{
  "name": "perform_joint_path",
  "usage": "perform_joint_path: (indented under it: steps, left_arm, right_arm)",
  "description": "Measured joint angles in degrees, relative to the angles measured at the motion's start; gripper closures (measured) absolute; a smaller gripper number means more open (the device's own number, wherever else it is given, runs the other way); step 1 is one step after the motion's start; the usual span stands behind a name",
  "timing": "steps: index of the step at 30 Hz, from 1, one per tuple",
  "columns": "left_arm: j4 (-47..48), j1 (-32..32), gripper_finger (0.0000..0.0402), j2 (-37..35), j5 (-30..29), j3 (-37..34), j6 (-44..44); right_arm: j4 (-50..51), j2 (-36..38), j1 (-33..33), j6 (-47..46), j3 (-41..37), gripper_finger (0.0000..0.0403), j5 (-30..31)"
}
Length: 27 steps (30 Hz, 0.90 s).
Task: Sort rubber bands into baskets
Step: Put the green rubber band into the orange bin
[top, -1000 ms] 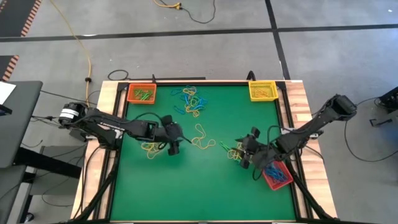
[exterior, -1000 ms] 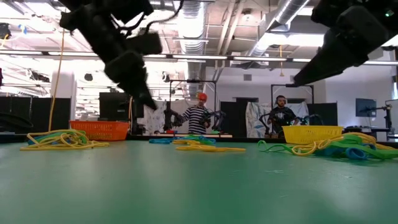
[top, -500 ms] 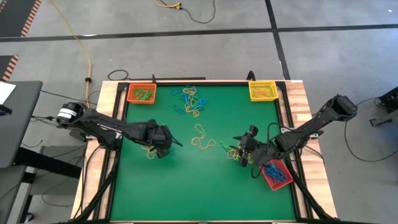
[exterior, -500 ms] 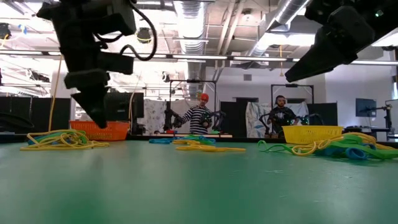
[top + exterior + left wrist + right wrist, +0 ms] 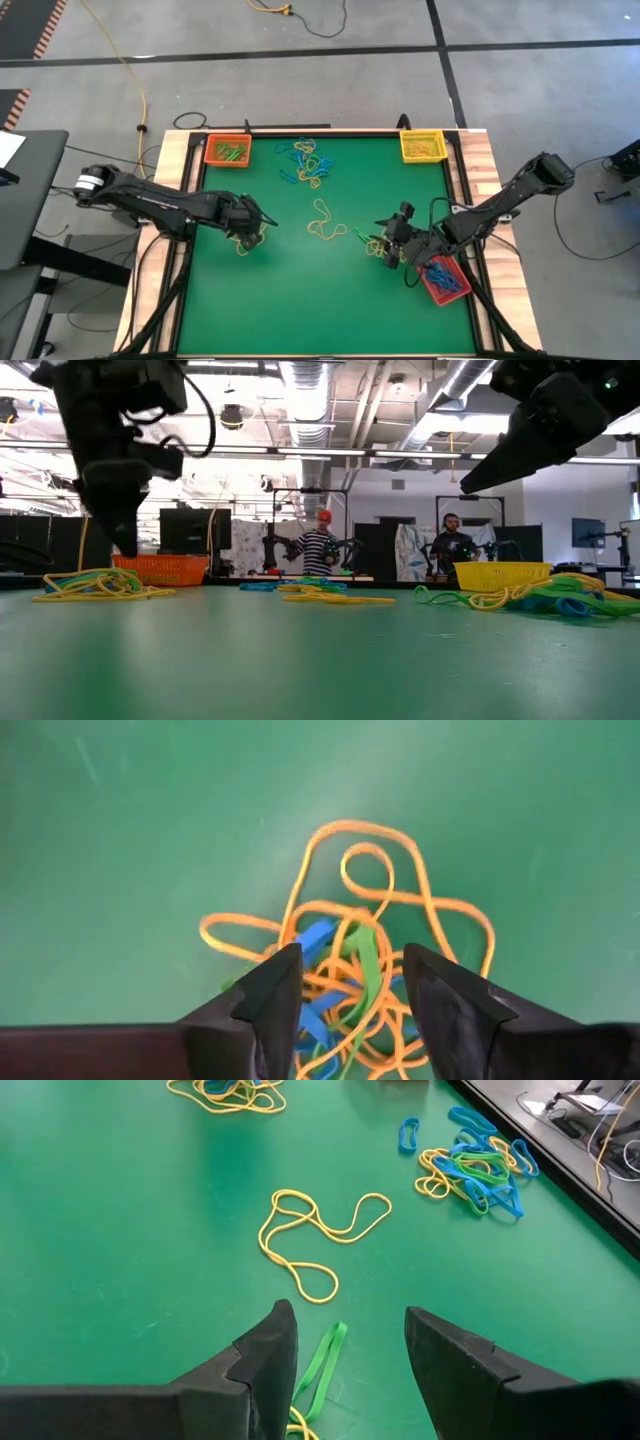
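3 baskets sit on the green counter (image 5: 320,290). The orange basket (image 5: 228,151), upper left of the high view, holds green bands. The yellow basket (image 5: 423,146), upper right, holds yellow bands. The red basket (image 5: 445,280), lower right, holds blue bands.

Loose rubber bands (image 5: 308,163) cluster at top centre, and a yellow loop (image 5: 322,220) lies mid-counter.

The left gripper (image 5: 345,995), left of centre in the high view, has its jaws spread around a yellow, blue and green tangle (image 5: 350,935), not clenched on it.

The right gripper (image 5: 345,1350), right of centre beside the red basket, hangs with jaws released over a green band (image 5: 322,1360).
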<state>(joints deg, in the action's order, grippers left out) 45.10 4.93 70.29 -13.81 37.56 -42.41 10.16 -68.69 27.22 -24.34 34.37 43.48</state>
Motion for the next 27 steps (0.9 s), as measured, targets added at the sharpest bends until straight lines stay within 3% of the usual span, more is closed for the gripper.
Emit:
perform_joint_path:
  steps: [7, 21, 27]
  left_arm:
    - [-4.57, -1.37, 0.0248, 0.05, 3.11, -2.23, 1.51]
    - [-2.65, -3.95, 0.025, 0.08, 2.66, -2.32, 3.92]
    - [-3.64, -3.95, 0.0289, 0.08, 3.11, -2.32, 4.86]
  right_arm:
    - [0.03, 0.0, 0.0, -0.02, 0.02, 0.0188, -0.08]
    - [-0.36, -0.02, 0.01, -0.07, 0.02, 0.0188, -0.08]
    - [-0.34, -0.02, 0.02, -0.09, 0.02, 0.0188, -0.08]
